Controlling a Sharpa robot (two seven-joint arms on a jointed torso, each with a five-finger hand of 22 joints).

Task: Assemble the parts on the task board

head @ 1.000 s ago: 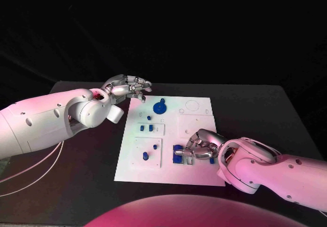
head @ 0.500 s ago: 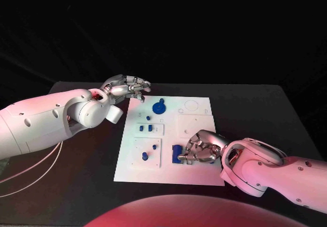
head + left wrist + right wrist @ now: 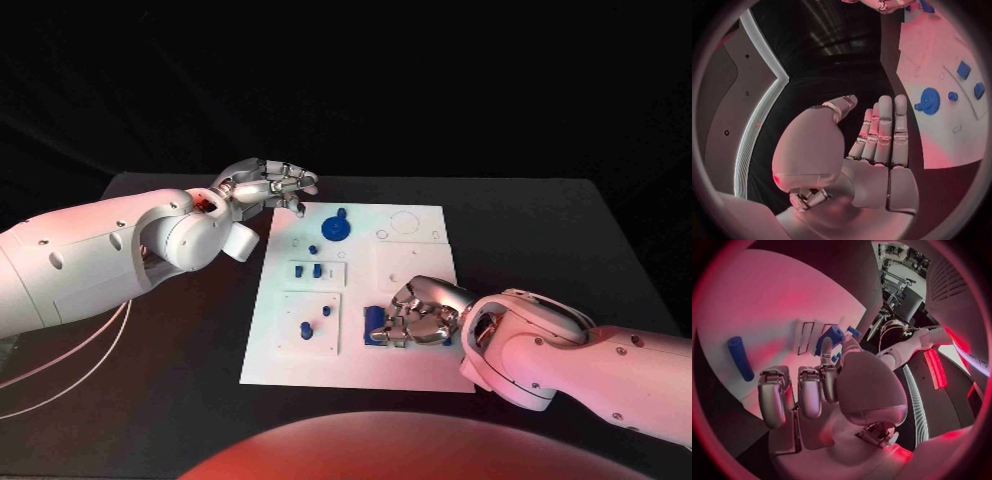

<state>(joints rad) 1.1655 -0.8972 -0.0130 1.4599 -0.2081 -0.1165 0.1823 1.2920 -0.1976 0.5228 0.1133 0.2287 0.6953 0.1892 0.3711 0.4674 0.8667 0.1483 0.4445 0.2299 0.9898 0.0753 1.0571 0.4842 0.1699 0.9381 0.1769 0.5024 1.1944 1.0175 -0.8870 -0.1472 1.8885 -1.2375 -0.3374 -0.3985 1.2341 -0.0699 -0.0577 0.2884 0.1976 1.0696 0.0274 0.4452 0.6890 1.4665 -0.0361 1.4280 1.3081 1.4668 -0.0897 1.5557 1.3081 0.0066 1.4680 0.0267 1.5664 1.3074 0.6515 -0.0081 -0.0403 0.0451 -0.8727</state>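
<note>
The white rectangular task board (image 3: 368,345) lies flat in the middle of the black desk (image 3: 562,240), its long axis running away from the robot. At its far end a round blue gear-shaped part (image 3: 336,227) lies flat, with a small knob on the side away from the robot. In the middle of the board a raised white square holds two small upright blue pegs (image 3: 307,269) side by side. Nearer the robot, another raised white square carries a blue oblong part (image 3: 306,328) and a small blue stud (image 3: 327,311) just beyond it. On the near right of the board stands a blue block-shaped part (image 3: 378,326), and the right robot hand (image 3: 420,315) is curled down over it, fingers bent and touching it; whether it is truly pinched cannot be told. In the right wrist view a blue cylindrical rod (image 3: 740,358) lies flat on the board, apart from the bent fingers (image 3: 810,392).

The left robot hand (image 3: 268,184) hangs above the desk just beyond the board's far left corner; in the head view its fingers look curled, while the left wrist view shows them straight, pressed side by side, holding nothing, so I cannot tell its state.

The room behind the desk is dark.
</note>
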